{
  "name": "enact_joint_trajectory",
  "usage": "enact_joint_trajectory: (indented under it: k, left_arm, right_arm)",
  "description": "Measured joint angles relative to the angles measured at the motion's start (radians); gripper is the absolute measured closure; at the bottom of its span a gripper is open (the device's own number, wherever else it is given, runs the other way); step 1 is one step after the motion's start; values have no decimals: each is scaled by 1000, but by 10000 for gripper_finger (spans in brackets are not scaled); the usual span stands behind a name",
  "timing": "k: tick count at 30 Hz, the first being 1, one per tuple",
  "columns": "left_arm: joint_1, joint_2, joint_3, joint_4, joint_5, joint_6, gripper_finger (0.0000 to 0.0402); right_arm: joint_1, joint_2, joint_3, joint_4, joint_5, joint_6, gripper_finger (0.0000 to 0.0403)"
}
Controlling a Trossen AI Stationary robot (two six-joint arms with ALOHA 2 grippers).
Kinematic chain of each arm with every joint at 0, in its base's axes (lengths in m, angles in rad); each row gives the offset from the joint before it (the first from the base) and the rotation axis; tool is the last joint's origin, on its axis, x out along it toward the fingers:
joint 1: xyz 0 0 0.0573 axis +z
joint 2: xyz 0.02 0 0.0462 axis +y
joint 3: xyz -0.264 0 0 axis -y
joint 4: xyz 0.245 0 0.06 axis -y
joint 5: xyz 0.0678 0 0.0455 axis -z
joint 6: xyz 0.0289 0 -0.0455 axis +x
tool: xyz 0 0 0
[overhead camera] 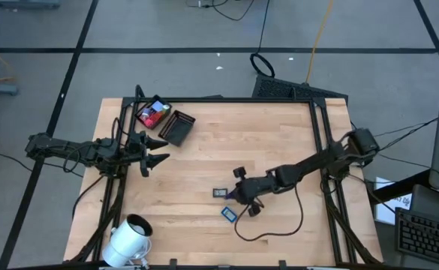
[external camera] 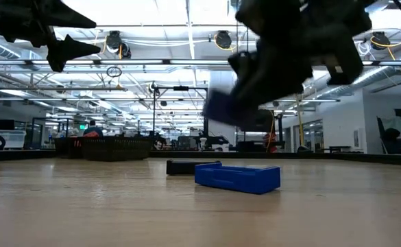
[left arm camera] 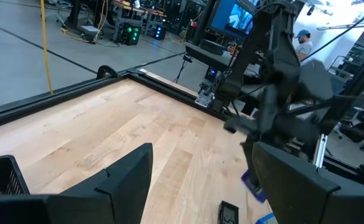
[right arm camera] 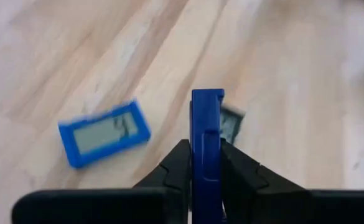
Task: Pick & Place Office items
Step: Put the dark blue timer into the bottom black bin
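Blue item (right arm camera: 206,146) pinched edge-on in my right claw (right arm camera: 205,163), just above the table (overhead camera: 279,127)!
Red ones already sit in the tray (overhead camera: 180,127); a blue one (overhead camera: 229,214) and a dark one (overhead camera: 220,193) wait below me. Left claw (overhead camera: 153,149) hangs spread near the tray. No writing I can read.

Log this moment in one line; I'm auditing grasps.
right gripper: shut on blue item, lifted | left gripper: open, near tray | blue item on table
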Motion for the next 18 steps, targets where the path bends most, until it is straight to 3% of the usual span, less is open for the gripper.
enact_joint_trajectory:
  k: [7,13,18]
  left_arm:
    - [0,0,0,0,0,0,123]
    - [0,0,0,0,0,0,123]
    - [0,0,0,0,0,0,123]
  right_arm:
    - [-100,-130,0,103,-3,17,354]
    - [-220,-134,-1,306,-105,53,354]
    - [-289,-104,-1,352,-135,60,352]
